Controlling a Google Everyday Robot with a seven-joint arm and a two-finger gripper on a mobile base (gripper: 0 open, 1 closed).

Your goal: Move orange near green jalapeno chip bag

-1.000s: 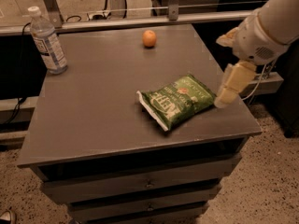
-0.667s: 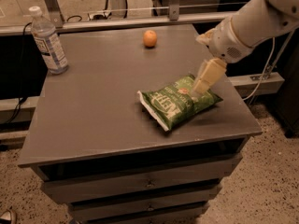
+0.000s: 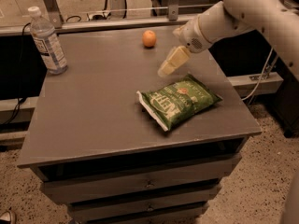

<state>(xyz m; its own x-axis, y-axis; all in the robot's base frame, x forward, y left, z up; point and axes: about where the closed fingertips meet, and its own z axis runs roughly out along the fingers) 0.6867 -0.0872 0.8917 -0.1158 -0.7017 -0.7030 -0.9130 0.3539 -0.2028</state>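
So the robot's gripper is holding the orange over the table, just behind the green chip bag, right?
Not quite. The camera view shows the orange lying on the table by itself, apart from the gripper. The gripper does hang over the table just behind the green chip bag.

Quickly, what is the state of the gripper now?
Gripper: over the table between orange and green chip bag, holding nothing; fully open.
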